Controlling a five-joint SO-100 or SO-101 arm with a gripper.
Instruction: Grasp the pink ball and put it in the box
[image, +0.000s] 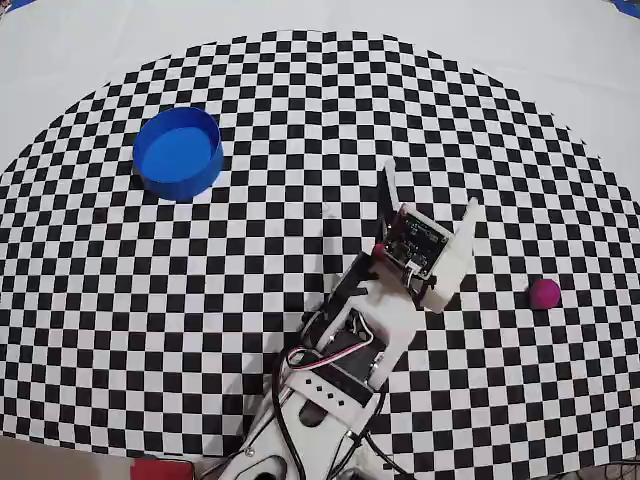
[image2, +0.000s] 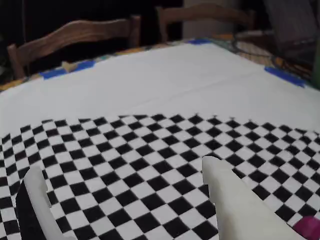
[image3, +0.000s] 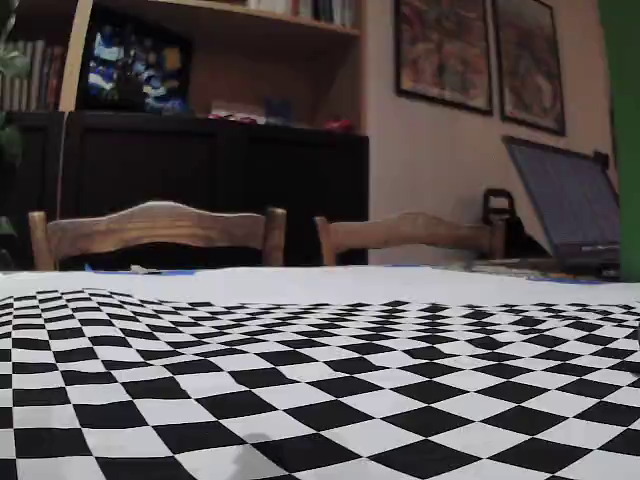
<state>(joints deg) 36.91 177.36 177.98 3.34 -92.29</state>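
Overhead view first: my claw (image: 428, 188) hangs above the middle of the checkered mat (image: 250, 330), its two white fingers spread wide apart with nothing between them. One finger (image: 390, 190) is thin and points up the picture; the other (image: 458, 255) is broad and sits to the right of it. My arm (image: 345, 350) reaches in from the lower edge of that view.

The pink ball (image: 545, 293) rests on the mat well to the right of my claw and a little lower in the picture, clear of both fingers. The box (image: 178, 152), a round blue tub with its mouth open, stands on the mat at upper left, well apart from both the ball and me.

From the wrist view, my fingers frame the lower edge, one at the left (image2: 37, 200) and the wide one at the right (image2: 240, 205), with bare checkers between them. A sliver of the pink ball (image2: 310, 226) shows at the bottom right corner, beyond the wide finger. Past the mat the white worktop (image2: 165, 80) runs back to two wooden chairs (image2: 75, 37).

The fixed view looks low across the mat toward those chairs, a dark cabinet (image3: 200, 180) and a laptop (image3: 570, 205) at the right; neither ball, box nor claw shows in it.
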